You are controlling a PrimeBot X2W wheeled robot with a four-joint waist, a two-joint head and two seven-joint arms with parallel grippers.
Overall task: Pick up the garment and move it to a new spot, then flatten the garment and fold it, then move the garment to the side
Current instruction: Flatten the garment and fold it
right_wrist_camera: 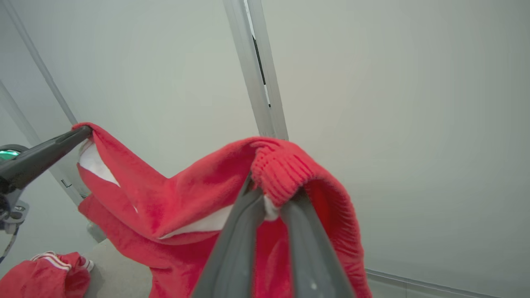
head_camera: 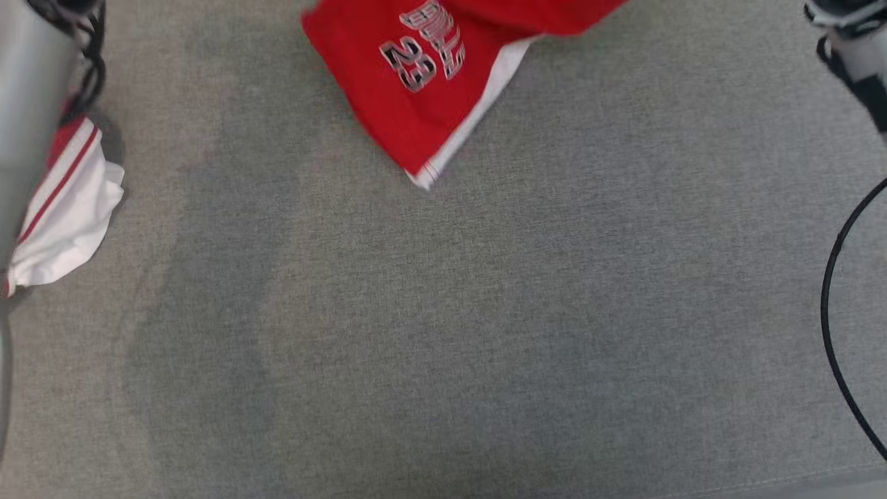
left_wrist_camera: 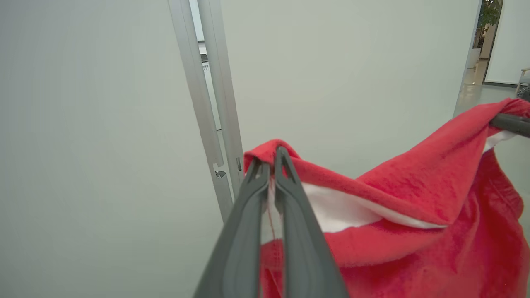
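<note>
Red number-23 sports garment [head_camera: 416, 90], hung by its upper edge, long axis spanning between my arms. Left end effector [left_wrist_camera: 269, 165] pinches one corner; right end effector [right_wrist_camera: 271, 194] pinches the opposite end.

The right end effector [right_wrist_camera: 271, 194] gripped the ribbed edge of the red garment [right_wrist_camera: 186, 194]; the left end effector [right_wrist_camera: 79, 133] pinched another corner, cloth sagging between them.
</note>
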